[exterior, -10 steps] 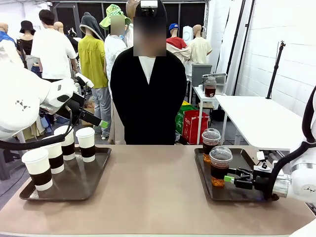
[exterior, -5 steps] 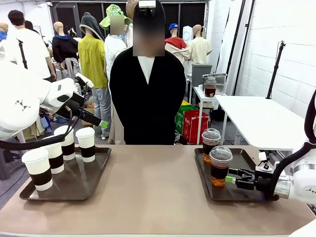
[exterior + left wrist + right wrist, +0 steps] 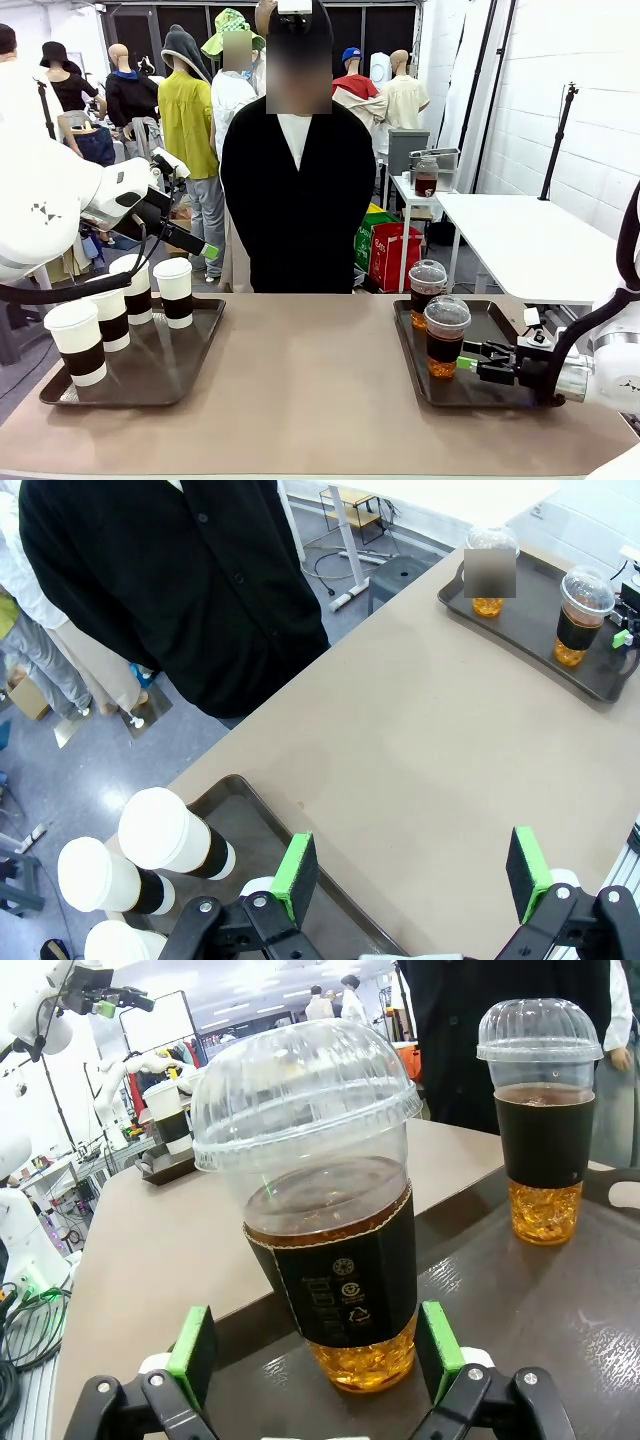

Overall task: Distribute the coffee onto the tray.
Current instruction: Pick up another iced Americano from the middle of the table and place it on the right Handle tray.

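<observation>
Several white lidded coffee cups with dark sleeves [image 3: 174, 291] stand on the left tray [image 3: 160, 372]. They also appear at the lower left in the left wrist view [image 3: 170, 832]. My left gripper [image 3: 202, 248] hangs open above that tray's far corner, its green pads [image 3: 295, 875] wide apart over bare table. Two clear dome-lidded cups of brown coffee stand on the right tray [image 3: 485, 330]. My right gripper [image 3: 466, 363] is open with a pad [image 3: 195, 1345] on either side of the nearer dome cup [image 3: 330, 1250] at its base. The farther dome cup [image 3: 545, 1110] stands behind it.
A person in a black cardigan [image 3: 298, 190] stands at the table's far edge, between the two trays. The brown tabletop [image 3: 310, 380] stretches between the trays. A white side table [image 3: 530, 240] stands off to the right.
My right gripper held still beside the nearer dome cup. The left arm and all cups have stayed put.
</observation>
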You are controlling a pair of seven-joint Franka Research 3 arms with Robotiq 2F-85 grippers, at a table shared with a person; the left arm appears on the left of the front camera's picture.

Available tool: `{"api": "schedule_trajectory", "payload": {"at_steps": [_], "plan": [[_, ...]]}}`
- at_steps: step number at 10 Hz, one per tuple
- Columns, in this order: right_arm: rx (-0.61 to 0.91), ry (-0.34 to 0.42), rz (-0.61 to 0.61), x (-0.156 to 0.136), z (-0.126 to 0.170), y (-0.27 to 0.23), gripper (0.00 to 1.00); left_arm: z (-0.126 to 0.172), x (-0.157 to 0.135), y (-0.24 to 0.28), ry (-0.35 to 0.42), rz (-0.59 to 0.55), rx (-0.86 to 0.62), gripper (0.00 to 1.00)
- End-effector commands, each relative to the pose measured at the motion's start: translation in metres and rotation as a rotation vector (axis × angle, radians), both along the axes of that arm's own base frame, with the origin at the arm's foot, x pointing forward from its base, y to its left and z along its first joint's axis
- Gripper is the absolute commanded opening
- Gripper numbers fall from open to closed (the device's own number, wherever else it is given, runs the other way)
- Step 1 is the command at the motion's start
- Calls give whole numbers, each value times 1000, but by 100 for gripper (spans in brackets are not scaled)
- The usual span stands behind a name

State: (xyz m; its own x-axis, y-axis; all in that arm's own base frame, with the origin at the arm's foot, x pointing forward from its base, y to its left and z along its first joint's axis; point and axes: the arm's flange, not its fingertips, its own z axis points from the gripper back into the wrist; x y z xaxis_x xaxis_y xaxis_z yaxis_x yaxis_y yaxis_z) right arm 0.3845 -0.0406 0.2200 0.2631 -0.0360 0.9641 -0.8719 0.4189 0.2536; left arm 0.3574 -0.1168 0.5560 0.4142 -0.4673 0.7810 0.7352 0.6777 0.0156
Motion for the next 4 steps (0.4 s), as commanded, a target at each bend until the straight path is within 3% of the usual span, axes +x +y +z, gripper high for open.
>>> {"api": "schedule_trajectory", "payload": {"at_steps": [1,4], "plan": [[0,-1,7,0,0,3,100,0,0,2,9,-7,-5,100],[0,-1,7,0,0,3,100,0,0,2,9,-7,-5,100]]}}
